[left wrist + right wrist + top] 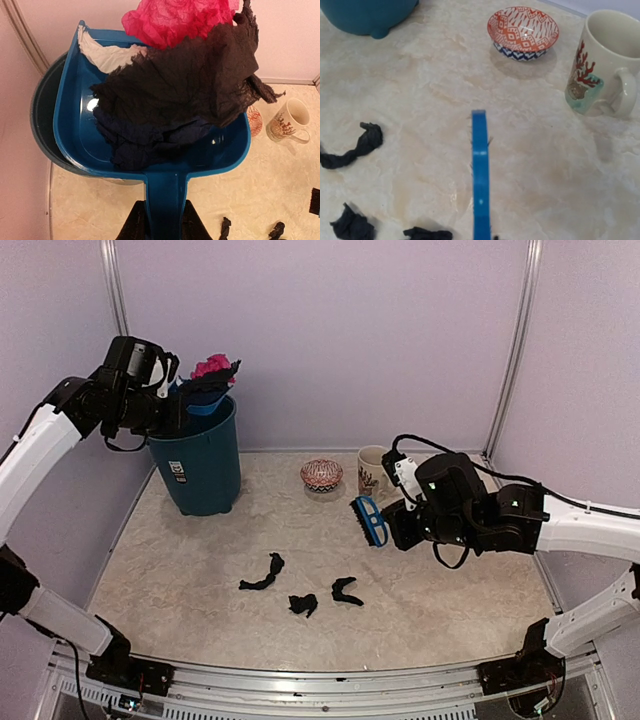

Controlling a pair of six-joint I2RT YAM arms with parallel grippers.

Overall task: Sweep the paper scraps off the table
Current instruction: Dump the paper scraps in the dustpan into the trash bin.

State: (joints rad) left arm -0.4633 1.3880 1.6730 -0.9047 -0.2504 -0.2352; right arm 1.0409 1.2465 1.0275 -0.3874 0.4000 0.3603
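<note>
Progress looks well past halfway, by my judgement: a heap of pink, black, navy and pale paper scraps [190,85] sits in the blue dustpan [70,125], which the left gripper [165,227] clamps by its handle above the mouth of the teal bin [200,475], not yet emptied. Three black wads [303,604] lie on the table [450,610], in front of the bin and to its right, well apart from it. Farther right of the bin, past the patterned bowl [321,474] and the mug [372,472], the right gripper [398,523] is closed on the small blue brush [370,521], apparently off the surface. What is left, I judge: tip the load into the bin, then sweep up those three.
</note>
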